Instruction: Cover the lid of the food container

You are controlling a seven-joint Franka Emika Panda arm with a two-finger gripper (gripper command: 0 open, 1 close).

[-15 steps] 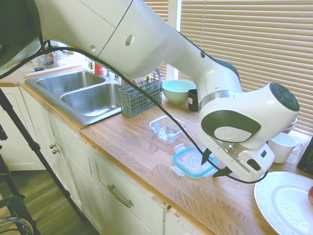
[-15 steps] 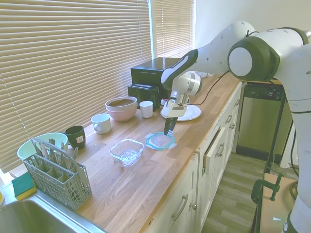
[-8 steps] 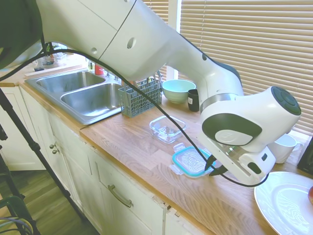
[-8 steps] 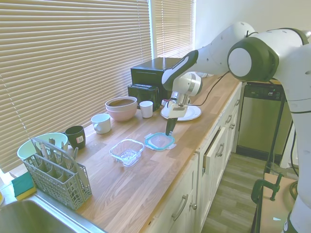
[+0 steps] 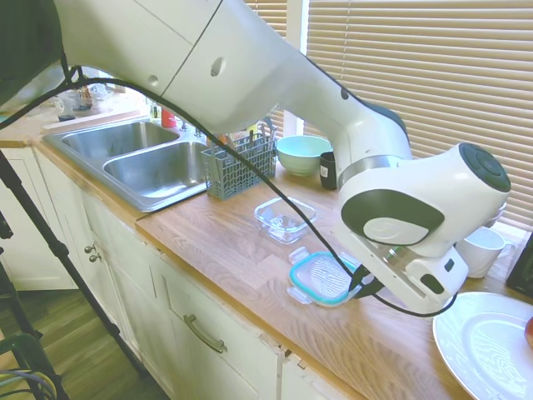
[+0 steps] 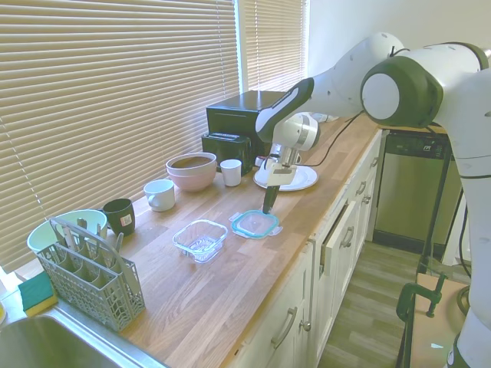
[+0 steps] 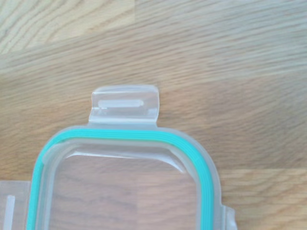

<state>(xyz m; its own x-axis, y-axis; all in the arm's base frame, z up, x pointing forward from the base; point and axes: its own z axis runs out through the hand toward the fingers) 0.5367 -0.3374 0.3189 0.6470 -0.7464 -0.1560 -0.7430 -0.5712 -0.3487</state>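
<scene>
Reading left to right in first exterior view: container point(image 5: 285, 219) on counter point(image 5: 225, 250), empty; lid point(image 5: 322, 279) near it, apart, lying flat; my pincer point(image 5: 360, 286) clamped on lid's far edge.

Wooden countertop point(image 6: 230, 268) and the things standing on it

The lid point(image 6: 255, 223) (teal rim, clear tabs) lies flat near the counter's front edge, with the food container point(image 6: 200, 238) apart from it toward the sink point(image 5: 154, 162). A grey cutlery basket point(image 6: 86, 272) stands at the sink end, the mint-green bowl point(image 6: 67, 225) and a dark mug point(image 6: 120, 215) behind it by the blinds. Further along sit a white mug point(image 6: 159, 195), a pink bowl point(image 6: 192, 170), a small white cup point(image 6: 231, 172) and a black appliance point(image 6: 239, 126). A white plate point(image 6: 290, 178) rests beyond the lid.
</scene>
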